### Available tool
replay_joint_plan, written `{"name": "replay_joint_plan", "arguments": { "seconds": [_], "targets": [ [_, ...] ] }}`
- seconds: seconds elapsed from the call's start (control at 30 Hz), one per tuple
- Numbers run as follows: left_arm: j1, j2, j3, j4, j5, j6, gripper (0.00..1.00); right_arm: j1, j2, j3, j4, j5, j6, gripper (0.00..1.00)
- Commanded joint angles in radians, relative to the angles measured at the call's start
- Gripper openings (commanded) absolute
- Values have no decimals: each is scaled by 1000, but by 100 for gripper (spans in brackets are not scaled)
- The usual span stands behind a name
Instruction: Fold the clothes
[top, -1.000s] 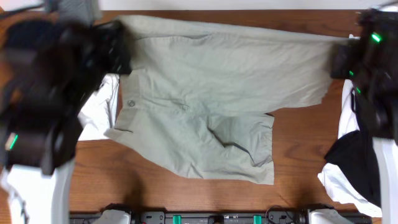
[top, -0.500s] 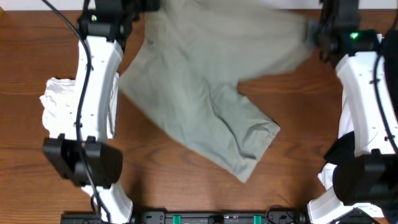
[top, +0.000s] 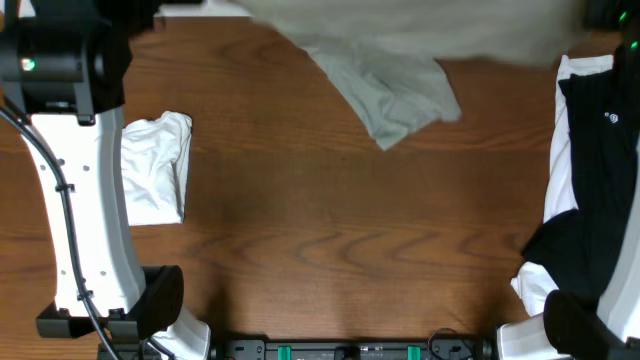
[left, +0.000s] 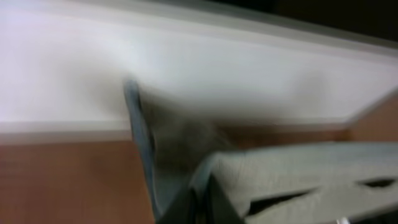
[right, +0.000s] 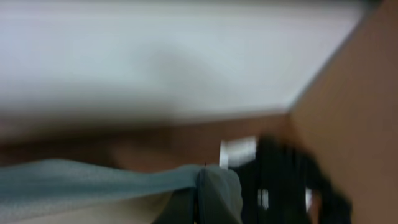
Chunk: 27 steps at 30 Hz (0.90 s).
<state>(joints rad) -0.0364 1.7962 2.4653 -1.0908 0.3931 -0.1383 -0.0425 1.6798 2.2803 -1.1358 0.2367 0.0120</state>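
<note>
The shorts hang blurred along the top edge of the overhead frame, stretched from upper left to upper right. One leg droops toward the upper middle, its hem over the wood. Below it the brown table lies bare across the whole centre and down to the bottom edge. A crumpled white garment sits at the left, just beside the left arm, and a black garment with white trim runs down the right edge. The left arm stands as a long white link running from the lower left up to the upper left corner. Of the right arm, little can be made out in the overhead view. In the left wrist view the left gripper shows at the bottom centre, its jaws closed together on the khaki cloth, with a pale wall beyond the table's edge. In the right wrist view the right gripper is likewise pinched tight on a fold of the shorts, though the blur hides detail. Counted: one pair of shorts, one white garment, one black garment, two arms.
</note>
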Motion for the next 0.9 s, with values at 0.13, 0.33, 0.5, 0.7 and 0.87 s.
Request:
{"name": "replay_joint_plan", "arguments": {
  "seconds": [0.13,0.33,0.5,0.7,0.87],
  "targets": [
    [42,95,-87,-342,-77,-4,6,-42,54,-227,-198,-26,35,1],
    [42,112,-243,-420,-91,10,6,-42,54,-431,-288,-34,45,1],
    [42,112,-302,-413,-91,14,6,-42,54,-483,-275,-33,47,1],
    [40,63,-281,-341,-85,13,6,-40,-24,-470,-191,-46,63,1],
    [30,-50,-278,-270,-83,48,6,-42,-174,-470,-73,-46,78,1]
  ]
}}
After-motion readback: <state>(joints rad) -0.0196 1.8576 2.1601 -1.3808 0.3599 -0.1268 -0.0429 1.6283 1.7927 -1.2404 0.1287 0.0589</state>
